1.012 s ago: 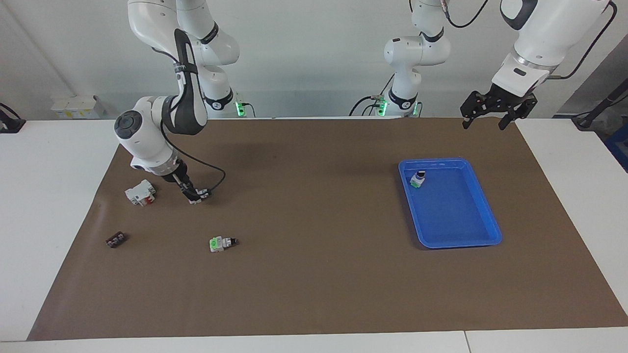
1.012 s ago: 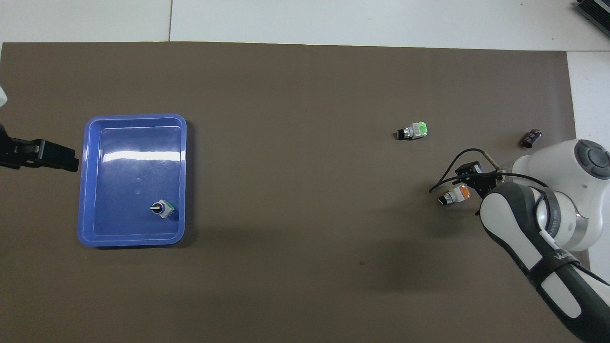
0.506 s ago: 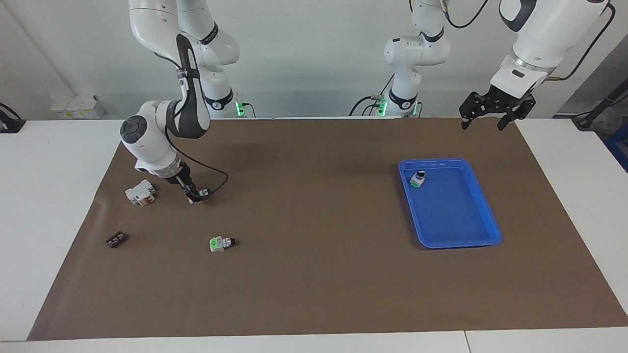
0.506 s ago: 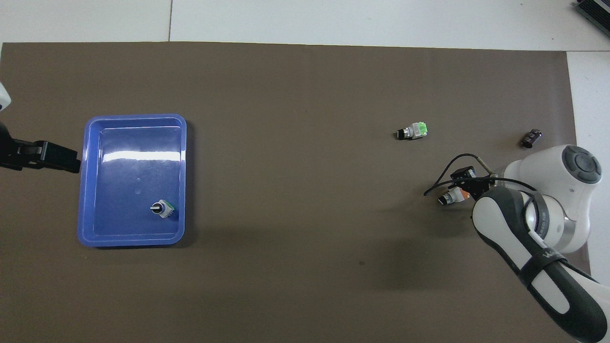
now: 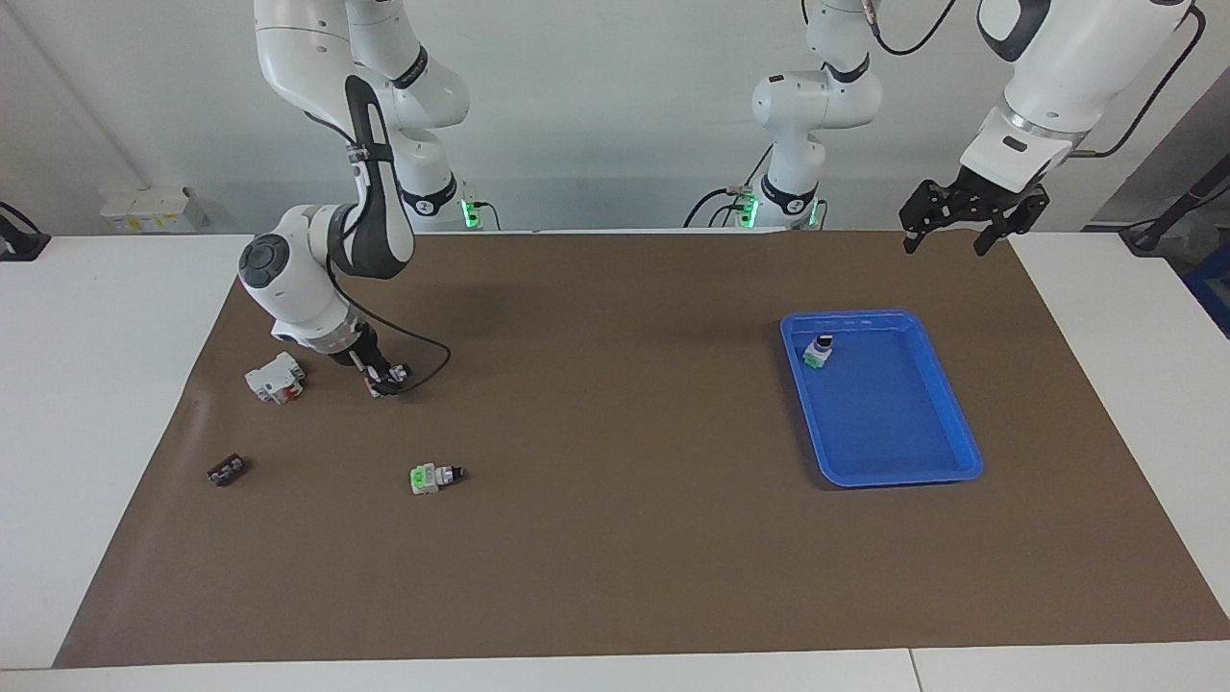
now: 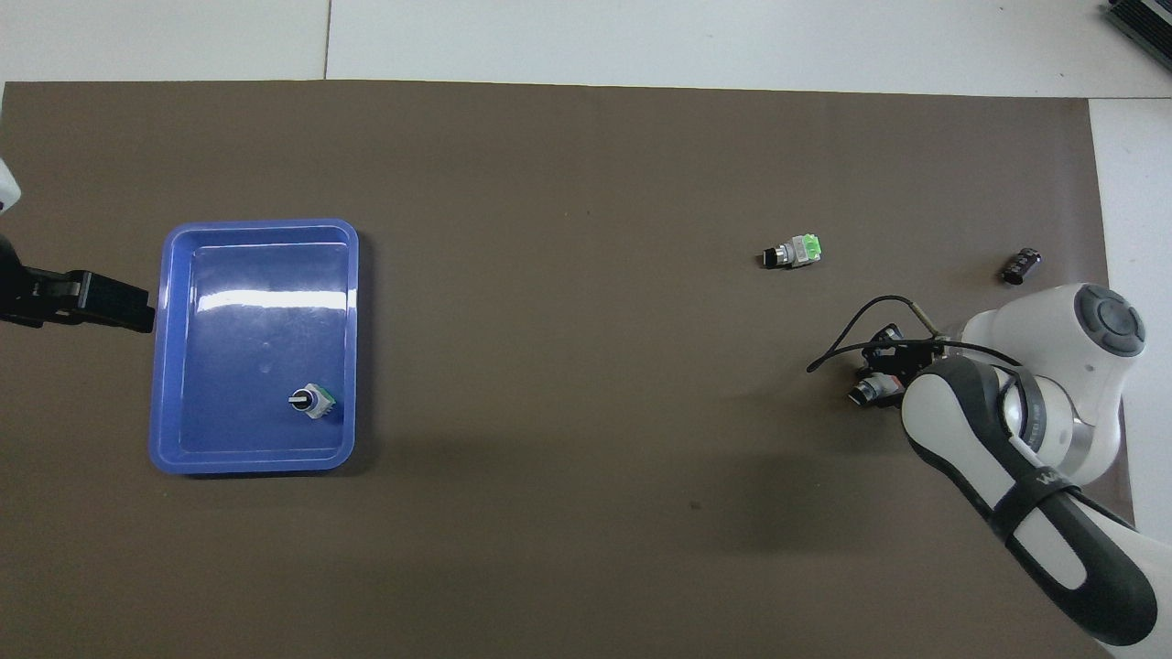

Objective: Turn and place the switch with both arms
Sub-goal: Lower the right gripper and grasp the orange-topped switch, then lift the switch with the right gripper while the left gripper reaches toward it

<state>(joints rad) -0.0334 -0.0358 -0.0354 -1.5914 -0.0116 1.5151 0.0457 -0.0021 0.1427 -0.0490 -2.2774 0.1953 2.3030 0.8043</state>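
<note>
Switch (image 6: pixel 868 391) sits in our closing right gripper (image 5: pixel 382 382) at the mat's three o'clock; turning and traying remain, left gripper (image 5: pixel 947 230) spread wide.

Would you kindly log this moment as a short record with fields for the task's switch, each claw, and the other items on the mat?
switch: on the mat at the right arm's end, mostly hidden by the claw
right claw: down on the switch, closing on it
left claw: open, waiting in the air near the mat's side edge
blue tray: holds one green-and-white switch
second green-and-white switch: on the mat
white block with red part: on the mat
</note>
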